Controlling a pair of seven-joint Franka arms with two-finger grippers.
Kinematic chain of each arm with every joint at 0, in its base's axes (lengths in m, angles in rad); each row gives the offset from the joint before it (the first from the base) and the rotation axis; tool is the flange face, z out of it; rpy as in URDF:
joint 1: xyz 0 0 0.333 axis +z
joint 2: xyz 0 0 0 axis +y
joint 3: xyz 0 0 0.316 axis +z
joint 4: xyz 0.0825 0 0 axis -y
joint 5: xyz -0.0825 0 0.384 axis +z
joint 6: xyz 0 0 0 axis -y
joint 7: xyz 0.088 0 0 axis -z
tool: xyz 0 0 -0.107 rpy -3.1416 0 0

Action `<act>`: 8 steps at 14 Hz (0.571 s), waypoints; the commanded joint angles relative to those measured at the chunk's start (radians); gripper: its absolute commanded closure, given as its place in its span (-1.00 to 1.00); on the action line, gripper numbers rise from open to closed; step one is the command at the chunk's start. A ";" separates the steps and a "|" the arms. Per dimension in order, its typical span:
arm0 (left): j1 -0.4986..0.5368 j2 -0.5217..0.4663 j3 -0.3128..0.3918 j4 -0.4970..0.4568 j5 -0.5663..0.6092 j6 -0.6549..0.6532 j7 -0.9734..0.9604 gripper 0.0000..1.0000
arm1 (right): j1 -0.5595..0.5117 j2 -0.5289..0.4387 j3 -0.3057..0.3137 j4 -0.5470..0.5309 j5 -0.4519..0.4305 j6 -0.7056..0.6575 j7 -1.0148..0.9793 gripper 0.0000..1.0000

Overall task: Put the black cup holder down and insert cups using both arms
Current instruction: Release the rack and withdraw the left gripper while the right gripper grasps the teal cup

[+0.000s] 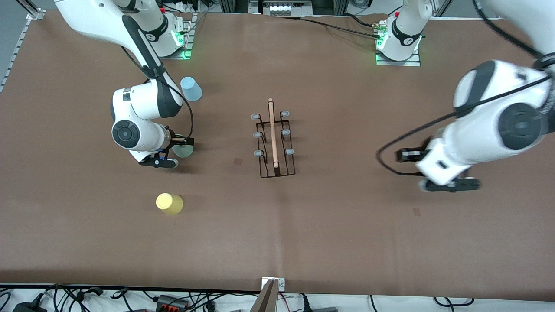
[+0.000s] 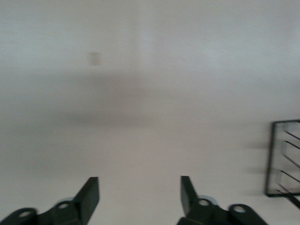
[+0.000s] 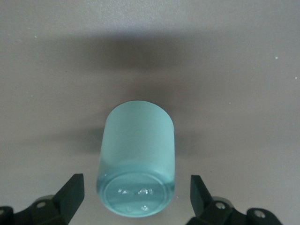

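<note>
Yellow cup (image 1: 169, 203) untouched well back from front edge. Holder (image 1: 275, 144) stands mid-table. Right gripper (image 3: 136, 199), wide, straddles green cup (image 3: 136, 165): must close. Left gripper (image 2: 139, 197) wide, moving.

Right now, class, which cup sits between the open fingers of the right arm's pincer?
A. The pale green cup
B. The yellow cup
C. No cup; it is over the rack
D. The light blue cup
A. The right wrist view shows the pale green cup upside down between the spread fingers of the right pincer, not yet gripped; the yellow cup and the light blue cup stand apart on the table.
</note>
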 commanded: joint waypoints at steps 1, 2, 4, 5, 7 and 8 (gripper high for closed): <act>-0.048 -0.163 0.159 -0.092 -0.040 -0.012 0.048 -1.00 | -0.005 0.002 0.001 0.003 0.014 0.008 0.006 -0.37; -0.053 -0.238 0.202 -0.151 -0.051 0.010 0.045 -1.00 | -0.005 -0.004 0.001 0.006 0.014 0.005 0.006 -0.05; -0.067 -0.343 0.227 -0.285 -0.048 0.051 0.051 -1.00 | -0.005 -0.014 0.001 0.043 0.014 -0.034 0.008 0.35; -0.061 -0.387 0.227 -0.364 -0.048 0.124 0.051 -1.00 | -0.002 -0.025 -0.001 0.076 0.014 -0.070 0.008 0.37; -0.061 -0.475 0.226 -0.518 -0.048 0.278 0.054 -1.00 | 0.007 -0.047 0.002 0.187 0.016 -0.198 0.013 0.41; -0.061 -0.484 0.221 -0.538 -0.048 0.306 0.054 -1.00 | 0.010 -0.056 0.022 0.258 0.017 -0.279 0.023 0.41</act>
